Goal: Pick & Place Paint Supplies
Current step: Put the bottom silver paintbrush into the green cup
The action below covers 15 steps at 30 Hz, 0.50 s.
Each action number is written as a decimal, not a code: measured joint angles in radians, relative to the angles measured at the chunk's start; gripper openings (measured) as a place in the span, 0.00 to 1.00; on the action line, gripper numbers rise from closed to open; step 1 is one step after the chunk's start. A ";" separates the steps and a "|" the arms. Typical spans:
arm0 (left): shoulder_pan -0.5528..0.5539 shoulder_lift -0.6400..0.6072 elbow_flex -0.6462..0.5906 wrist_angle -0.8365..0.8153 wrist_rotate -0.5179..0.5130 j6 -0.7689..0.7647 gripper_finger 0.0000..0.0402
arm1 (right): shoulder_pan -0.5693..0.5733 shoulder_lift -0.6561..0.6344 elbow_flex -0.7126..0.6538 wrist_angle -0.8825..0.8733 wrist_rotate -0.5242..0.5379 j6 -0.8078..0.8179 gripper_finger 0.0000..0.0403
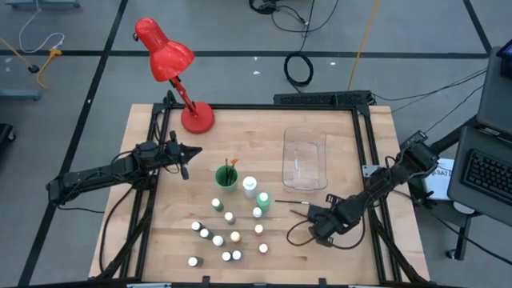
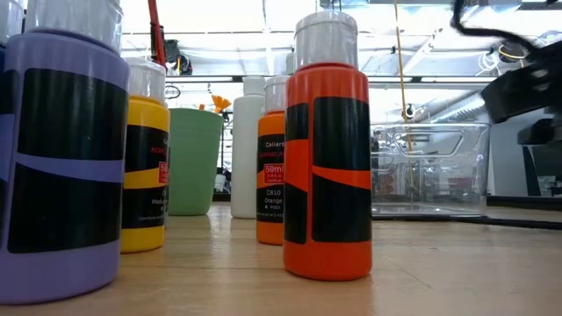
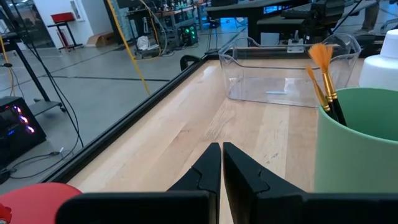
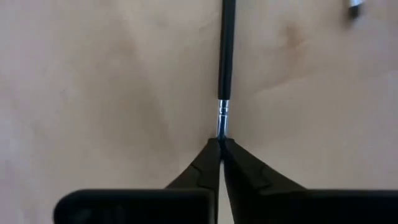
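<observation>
Paintbrush (image 4: 225, 56), thin and dark-handled with a silver ferrule, lies flat on the wooden desk (image 1: 160, 240) near its right edge, and the right claw (image 4: 221, 142) is clenched on the ferrule end, fingertips pinched together at the desk surface; from above, this claw (image 1: 314, 216) sits just below the clear plastic tray (image 1: 306, 158), and a second brush (image 1: 308, 204) lies beside it. To the left, a cluster of small white-capped paint bottles (image 1: 228, 234) stands in loose rows on the front half of the desk, with a taller white bottle (image 1: 250, 186) and a green-and-white bottle (image 1: 263, 200) just behind them. The green cup (image 1: 226, 176) stands beside the white bottle and holds brushes with orange bristles (image 3: 321, 65). In the low view the nearest bottles loom large: an orange bottle (image 2: 327, 149) with a black label, a purple bottle (image 2: 57, 158), a yellow bottle (image 2: 145, 167), and a farther orange bottle (image 2: 272, 167) whose label reads "59ml" and "Orange"; the rest of the print is too small to read. The left claw (image 3: 221, 163) hangs over the desk left of the green cup, fingers pressed together and empty, pointing toward the tray. A red desk lamp (image 1: 172, 68) stands at the back left corner.
</observation>
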 joint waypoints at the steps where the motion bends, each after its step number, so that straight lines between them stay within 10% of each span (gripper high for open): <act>1: 0.000 0.000 0.000 0.000 0.000 0.000 0.05 | 0.007 0.004 0.020 -0.012 -0.009 -0.004 0.01; 8: 0.000 0.000 0.000 -0.002 0.000 -0.003 0.05 | 0.069 0.005 0.216 -0.137 0.136 -0.047 0.00; 15: 0.000 0.000 0.000 -0.002 0.000 -0.001 0.05 | 0.076 0.004 0.489 -0.157 0.594 -0.495 0.00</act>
